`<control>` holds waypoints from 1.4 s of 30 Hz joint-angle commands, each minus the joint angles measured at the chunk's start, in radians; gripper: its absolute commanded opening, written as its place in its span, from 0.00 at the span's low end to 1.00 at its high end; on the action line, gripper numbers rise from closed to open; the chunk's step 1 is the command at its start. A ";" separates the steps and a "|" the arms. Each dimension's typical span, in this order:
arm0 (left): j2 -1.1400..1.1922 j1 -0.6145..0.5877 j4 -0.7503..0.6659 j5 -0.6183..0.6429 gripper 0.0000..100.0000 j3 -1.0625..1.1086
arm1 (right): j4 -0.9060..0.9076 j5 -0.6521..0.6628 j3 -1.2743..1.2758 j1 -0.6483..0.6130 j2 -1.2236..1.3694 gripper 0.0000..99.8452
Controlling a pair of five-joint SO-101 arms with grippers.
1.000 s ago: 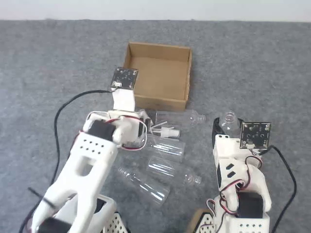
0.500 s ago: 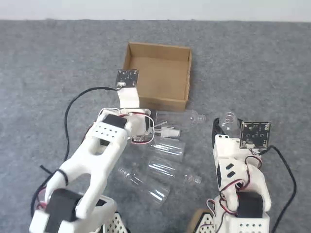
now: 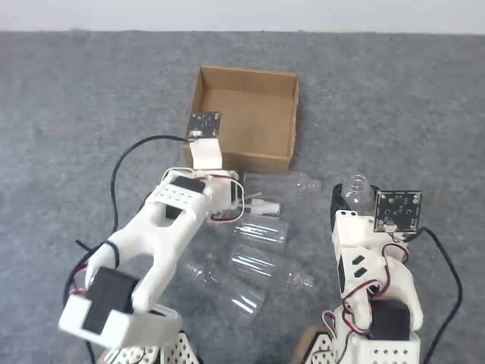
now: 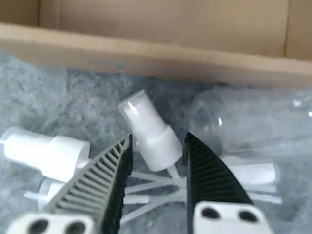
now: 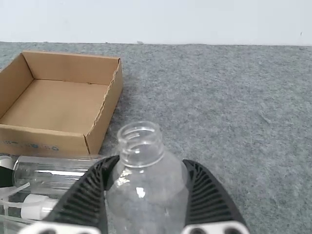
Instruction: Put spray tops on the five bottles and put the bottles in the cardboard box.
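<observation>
Bottles [image 3: 224,286] of clear plastic lie on their sides on the grey table [image 3: 409,98], three of them fanned out in the space between the two arms, closest to the arms' bases. A little farther out, the right gripper [image 5: 148,168] is pinching a fourth one, the held bottle [image 5: 141,146]: both black fingers press against its body, and its open neck sticks out past the fingertips. I cannot tell whether its base rests on the table.

Across from it, the left gripper [image 4: 158,141] is down at a small heap of white spray tops [image 3: 261,205] with thin dip tubes. Its fingers are spread, one on each side of a single spray top [image 4: 148,126] that lies tilted on the table, with a gap showing on both sides. Another loose top [image 4: 46,153] lies just beside it.

Next comes the last bottle [image 3: 284,184], on its side, just in front of the cardboard box [image 3: 254,161]. The box sits farthest from the arms, open side up, its brown floor bare.
</observation>
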 commanded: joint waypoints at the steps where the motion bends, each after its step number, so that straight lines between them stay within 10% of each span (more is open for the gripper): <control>1: 0.009 -0.005 0.025 0.014 0.16 -0.079 | -0.025 -0.003 -0.009 0.005 -0.013 0.01; 33: -0.169 -0.005 0.169 0.006 0.03 -0.051 | -0.025 -0.003 -0.008 0.005 -0.013 0.01; 42: -0.216 -0.005 0.109 0.014 0.17 0.015 | -0.025 -0.003 -0.008 0.005 -0.013 0.01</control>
